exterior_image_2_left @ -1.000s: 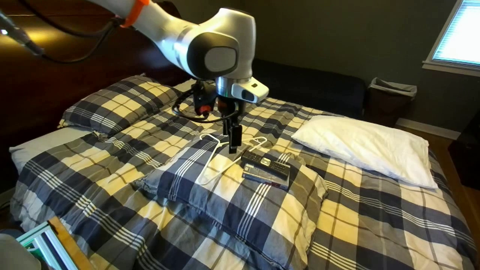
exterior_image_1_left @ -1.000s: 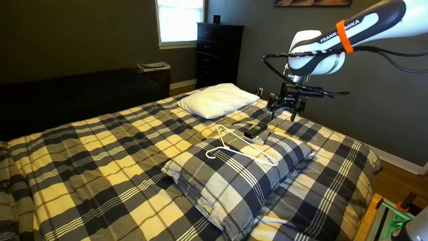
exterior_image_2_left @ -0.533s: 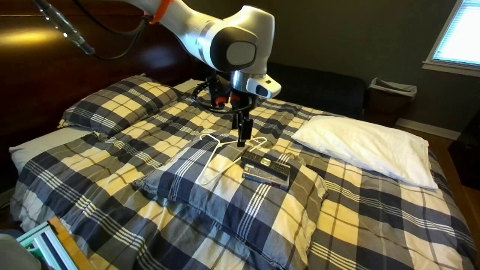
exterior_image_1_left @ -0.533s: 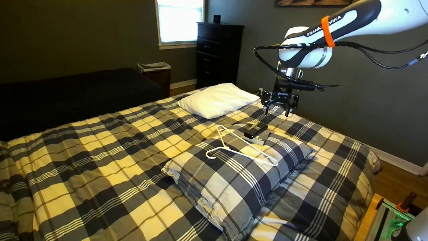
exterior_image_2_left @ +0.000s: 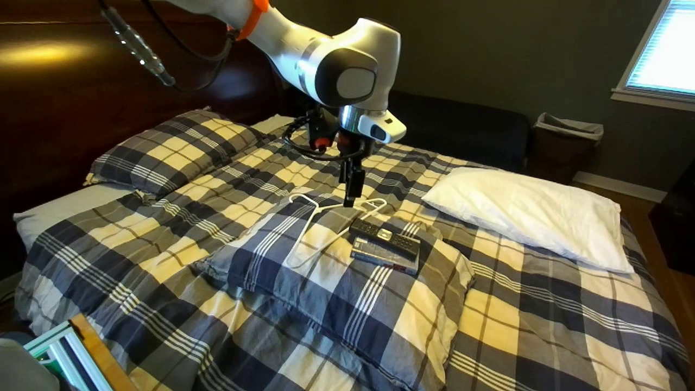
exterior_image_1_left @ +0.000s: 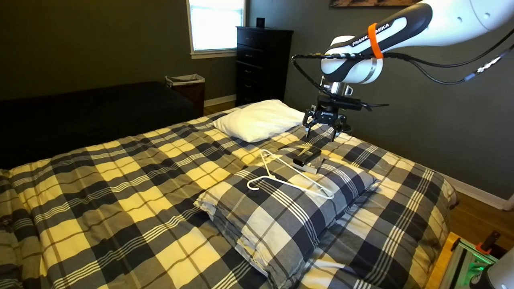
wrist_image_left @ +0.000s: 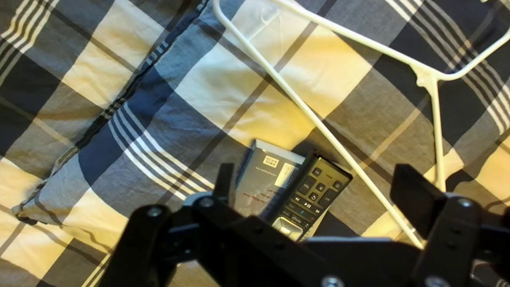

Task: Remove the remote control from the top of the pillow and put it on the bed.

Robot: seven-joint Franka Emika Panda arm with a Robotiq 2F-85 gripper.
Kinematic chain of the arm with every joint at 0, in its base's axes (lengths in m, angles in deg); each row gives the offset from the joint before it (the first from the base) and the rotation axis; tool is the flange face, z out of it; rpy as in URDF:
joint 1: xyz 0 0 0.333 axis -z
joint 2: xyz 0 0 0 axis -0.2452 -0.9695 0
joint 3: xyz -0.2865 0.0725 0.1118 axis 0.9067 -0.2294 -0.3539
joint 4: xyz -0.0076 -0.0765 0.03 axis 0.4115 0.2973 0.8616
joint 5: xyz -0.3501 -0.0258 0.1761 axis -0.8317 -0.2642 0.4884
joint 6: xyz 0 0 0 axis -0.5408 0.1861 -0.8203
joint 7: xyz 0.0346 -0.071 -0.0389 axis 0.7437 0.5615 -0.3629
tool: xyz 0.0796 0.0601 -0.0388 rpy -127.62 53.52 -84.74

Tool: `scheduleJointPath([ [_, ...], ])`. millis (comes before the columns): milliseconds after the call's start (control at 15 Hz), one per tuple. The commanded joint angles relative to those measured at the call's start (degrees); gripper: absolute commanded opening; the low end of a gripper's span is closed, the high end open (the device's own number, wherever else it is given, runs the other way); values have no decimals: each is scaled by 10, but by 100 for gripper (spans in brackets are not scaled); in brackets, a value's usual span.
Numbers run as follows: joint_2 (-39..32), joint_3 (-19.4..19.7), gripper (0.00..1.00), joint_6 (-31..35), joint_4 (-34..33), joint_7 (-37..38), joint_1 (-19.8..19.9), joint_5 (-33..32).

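The black remote control [exterior_image_1_left: 307,155] lies on a flat grey case [exterior_image_1_left: 305,168] on top of the plaid pillow [exterior_image_1_left: 265,224]. The remote also shows in an exterior view [exterior_image_2_left: 399,243] and in the wrist view [wrist_image_left: 314,187], where its lower end is hidden behind the gripper. The pillow rests on the plaid bed [exterior_image_1_left: 132,192]. My gripper [exterior_image_1_left: 321,137] is open and empty, pointing down, above the pillow and apart from the remote. In the wrist view the remote lies between the spread fingers [wrist_image_left: 316,183].
A white hanger [wrist_image_left: 310,113] lies on the pillow close beside the remote. A plain white pillow [exterior_image_2_left: 521,212] lies farther along the bed. Another plaid pillow [exterior_image_2_left: 174,146] rests by the headboard [exterior_image_2_left: 125,70]. A dark dresser [exterior_image_1_left: 261,64] and bin [exterior_image_1_left: 188,90] stand beyond.
My open gripper has moved over the pillow toward the remote at about the same height. The remote, case, hanger and pillows have not moved.
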Motion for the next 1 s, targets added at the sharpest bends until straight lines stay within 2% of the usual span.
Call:
scheduleJointPath([
  [0,-76,15,100,-79,-83,80,-24,-23],
  [133,-107,17,100,-131,-117,80,-22,-10],
  [200,-65,15,100,-90,-68,60,-24,-7],
  [400,-99,19,100,-113,-101,66,-24,-6],
  [933,-103,20,100,-115,-109,69,-24,-6],
])
